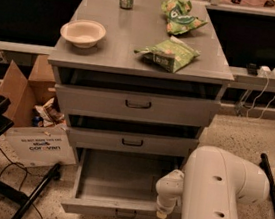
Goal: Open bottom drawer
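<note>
Nearest the camera, the robot's white arm (221, 203) bends down so that the gripper (162, 213) sits against the right end of the bottom drawer (118, 179)'s front panel, beside its small loop handle (125, 214), likely placed there to draw it outward. Whether the gripper is open or closed cannot be told. The drawer already stands well out, tray exposed, below the middle drawer (132, 142). Beyond, a bowl (83, 32) and chip bags (169, 52) rest on the cabinet top.

My arm (218, 203) fills the lower right of view, thick white link angled downward. Wrist (170, 184) bends down at the link's tip; gripper (162, 214) hangs below it, pointing down.
</note>
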Motion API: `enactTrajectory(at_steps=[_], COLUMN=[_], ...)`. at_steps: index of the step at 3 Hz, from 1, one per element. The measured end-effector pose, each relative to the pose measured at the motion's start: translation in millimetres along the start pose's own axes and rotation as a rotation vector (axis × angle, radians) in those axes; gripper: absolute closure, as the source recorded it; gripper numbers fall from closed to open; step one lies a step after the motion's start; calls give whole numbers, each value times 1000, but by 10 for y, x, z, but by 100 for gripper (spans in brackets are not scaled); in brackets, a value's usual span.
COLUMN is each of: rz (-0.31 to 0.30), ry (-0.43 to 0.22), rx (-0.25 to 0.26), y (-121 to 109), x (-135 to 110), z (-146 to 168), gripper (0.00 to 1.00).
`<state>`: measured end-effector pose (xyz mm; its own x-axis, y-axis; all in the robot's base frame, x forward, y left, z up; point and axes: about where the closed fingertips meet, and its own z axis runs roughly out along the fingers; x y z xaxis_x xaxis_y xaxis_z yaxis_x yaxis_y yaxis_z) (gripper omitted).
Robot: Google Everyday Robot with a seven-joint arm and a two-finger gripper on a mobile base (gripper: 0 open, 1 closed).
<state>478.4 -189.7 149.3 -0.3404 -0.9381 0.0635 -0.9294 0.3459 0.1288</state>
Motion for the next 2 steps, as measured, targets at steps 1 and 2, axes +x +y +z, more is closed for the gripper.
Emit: enactTrajectory(at_steps=[1,2], rz=[0,0], ry=[0,0], rx=[0,0], y=[1,1], x=[-1,-1], z=[0,0], gripper=[84,61])
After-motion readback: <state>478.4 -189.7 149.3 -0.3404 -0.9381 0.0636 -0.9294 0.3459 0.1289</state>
